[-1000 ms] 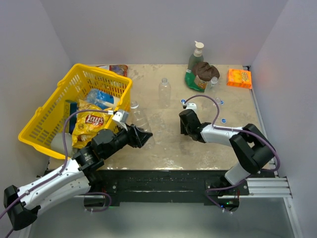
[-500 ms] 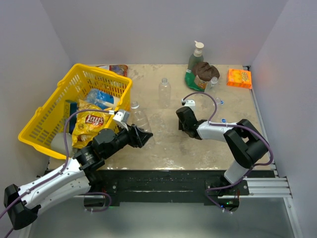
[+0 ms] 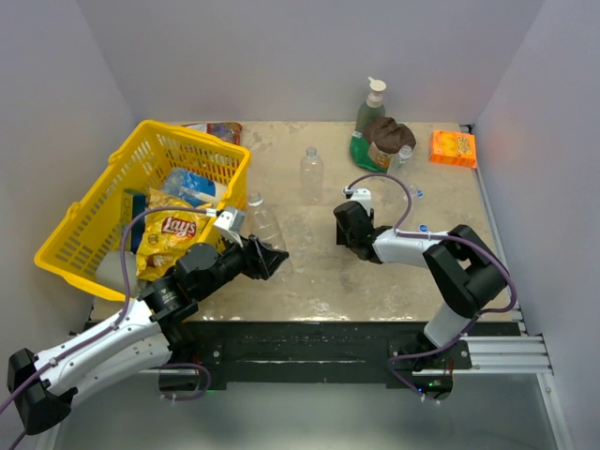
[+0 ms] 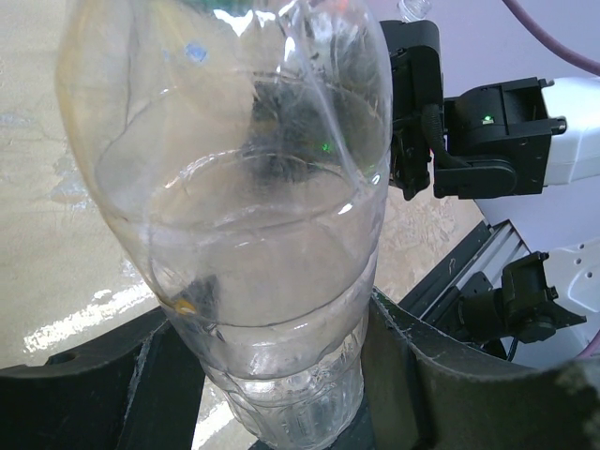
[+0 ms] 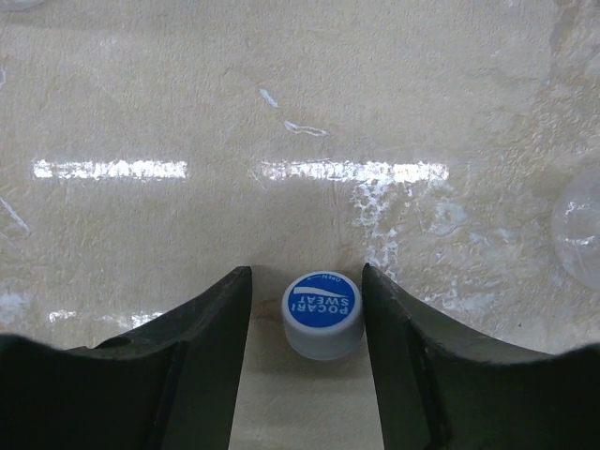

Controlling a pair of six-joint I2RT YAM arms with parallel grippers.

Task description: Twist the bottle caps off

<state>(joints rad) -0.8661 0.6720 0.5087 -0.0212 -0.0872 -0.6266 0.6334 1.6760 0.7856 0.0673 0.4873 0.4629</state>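
Note:
My left gripper (image 3: 270,257) is shut on the body of a clear ribbed bottle (image 3: 262,225), which is tilted with its neck toward the basket. In the left wrist view the bottle (image 4: 244,187) fills the frame between the fingers (image 4: 408,375). My right gripper (image 3: 345,236) is low on the table at the centre. In the right wrist view it (image 5: 306,286) is open around a blue-topped white cap (image 5: 322,314) that lies on the table, with a gap on the left side only. Another bottle (image 3: 311,175) stands behind, and a third (image 3: 405,157) at the back. Loose blue caps (image 3: 425,227) lie to the right.
A yellow basket (image 3: 94,216) with a Lay's bag (image 3: 176,230) stands at the left. A green pump bottle (image 3: 371,114), a brown object (image 3: 386,133) and an orange packet (image 3: 453,147) are at the back right. Walls close in on three sides.
My right gripper has shifted slightly left and away from me, staying low on the table. My left gripper and its bottle have not moved.

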